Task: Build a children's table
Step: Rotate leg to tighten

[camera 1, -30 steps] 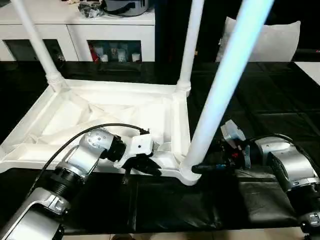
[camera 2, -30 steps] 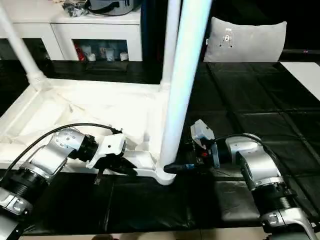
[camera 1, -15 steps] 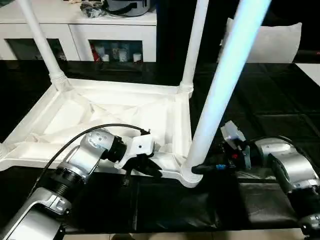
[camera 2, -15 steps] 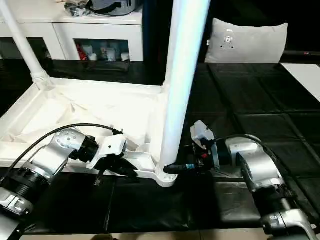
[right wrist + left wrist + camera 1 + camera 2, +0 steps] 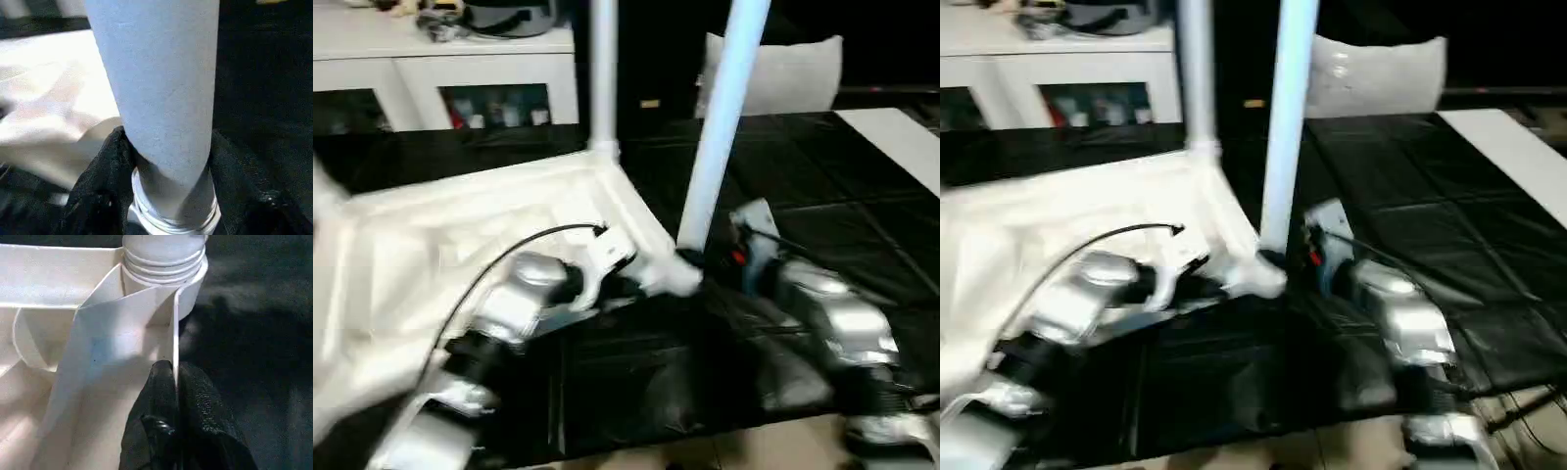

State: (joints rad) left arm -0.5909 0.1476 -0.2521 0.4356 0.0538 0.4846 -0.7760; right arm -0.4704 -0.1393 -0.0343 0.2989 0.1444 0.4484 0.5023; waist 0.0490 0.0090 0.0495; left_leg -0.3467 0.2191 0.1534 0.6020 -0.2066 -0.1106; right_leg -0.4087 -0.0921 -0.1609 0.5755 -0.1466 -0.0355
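White plastic tabletop [image 5: 460,245] lies underside up on the black worktop [image 5: 862,215]. Left gripper [image 5: 174,377] has its jaws pinched together on a thin rim wall [image 5: 174,333]. Right gripper [image 5: 166,161] clamps the near leg [image 5: 715,137] just above its corner socket [image 5: 680,277].

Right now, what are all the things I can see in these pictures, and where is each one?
tabletop: one, white, upside down on the black surface, ribbed underside facing up.
legs: three visible, white, standing up from corner sockets; the near leg at the corner between the grippers, the far leg at the corner behind it, the third partly in view at the left edge.
cushion: one, grey, at the back right.
cabinet: one, white, at the back left, items on top and in its open shelves.
black surface: one, under everything.
left gripper: black fingers shut on the tabletop's thin edge wall.
right gripper: black fingers around the near leg's base.
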